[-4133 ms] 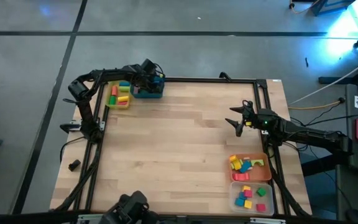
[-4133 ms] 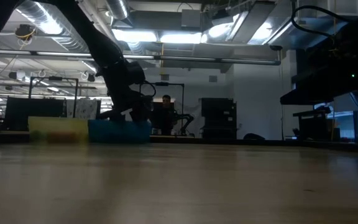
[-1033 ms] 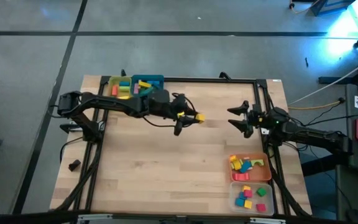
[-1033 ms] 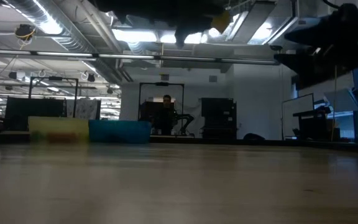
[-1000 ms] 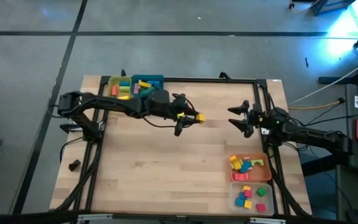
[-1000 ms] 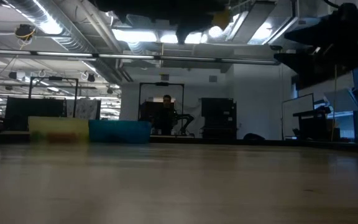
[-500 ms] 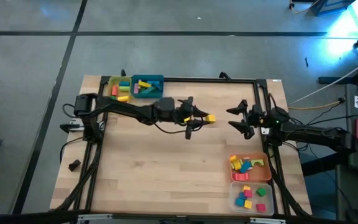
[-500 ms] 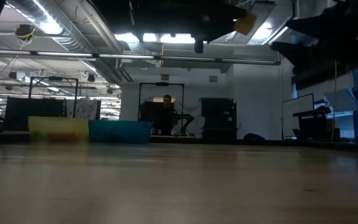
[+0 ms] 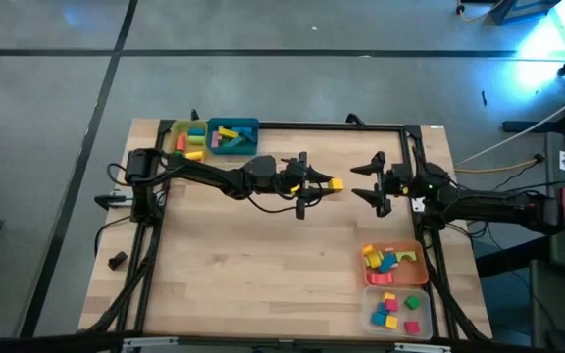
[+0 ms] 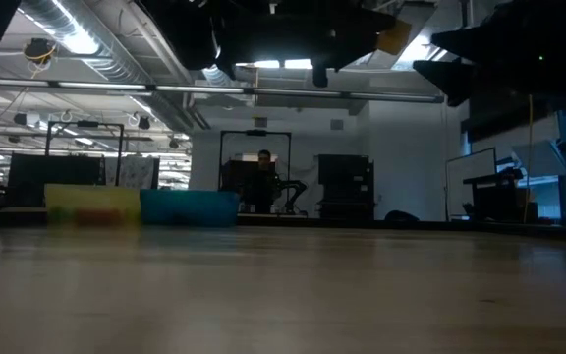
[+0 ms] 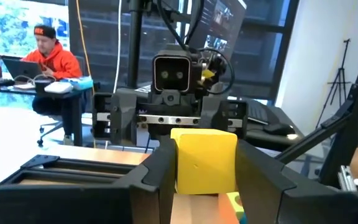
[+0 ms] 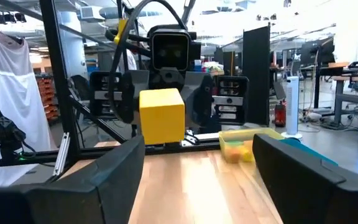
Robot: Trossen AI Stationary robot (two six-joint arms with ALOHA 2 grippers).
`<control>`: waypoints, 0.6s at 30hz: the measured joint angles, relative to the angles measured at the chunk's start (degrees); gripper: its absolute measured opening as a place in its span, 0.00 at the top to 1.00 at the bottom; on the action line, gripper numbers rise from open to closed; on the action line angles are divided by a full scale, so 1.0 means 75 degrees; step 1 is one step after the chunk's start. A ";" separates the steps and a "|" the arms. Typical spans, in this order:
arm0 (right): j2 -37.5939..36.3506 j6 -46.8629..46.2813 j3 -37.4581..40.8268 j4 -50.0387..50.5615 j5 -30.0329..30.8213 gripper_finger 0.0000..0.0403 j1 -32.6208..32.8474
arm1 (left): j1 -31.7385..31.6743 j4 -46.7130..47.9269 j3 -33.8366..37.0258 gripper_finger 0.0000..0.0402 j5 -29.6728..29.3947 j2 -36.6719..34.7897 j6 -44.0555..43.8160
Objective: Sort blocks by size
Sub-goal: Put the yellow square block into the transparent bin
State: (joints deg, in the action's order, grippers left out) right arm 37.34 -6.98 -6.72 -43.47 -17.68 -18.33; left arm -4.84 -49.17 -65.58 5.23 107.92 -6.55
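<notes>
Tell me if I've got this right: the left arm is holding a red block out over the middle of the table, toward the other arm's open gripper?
Nearly. The block is yellow, not red, as the left wrist view shows. The left gripper does hold it over the table's middle, facing the open right gripper.

Two dark jointed arms, black cables along the links, boxy wrist cameras, broad matte black jaws
</notes>
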 joint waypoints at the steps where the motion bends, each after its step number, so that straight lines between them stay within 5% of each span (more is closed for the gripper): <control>1: 0.0143 0.0000 -0.0086 -0.0003 -0.0042 0.26 0.0000 | 0.0000 0.0000 0.0000 0.69 -0.0003 0.0003 0.0079; 18: 0.2231 0.0197 -0.1462 -0.0028 -0.1324 0.26 0.0000 | 0.0000 0.0029 0.0000 0.69 -0.0003 0.0005 0.0135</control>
State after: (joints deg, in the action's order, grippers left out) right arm 54.07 -5.51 -17.69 -43.68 -27.61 -18.33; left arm -4.84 -48.95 -65.58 5.21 107.96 -5.54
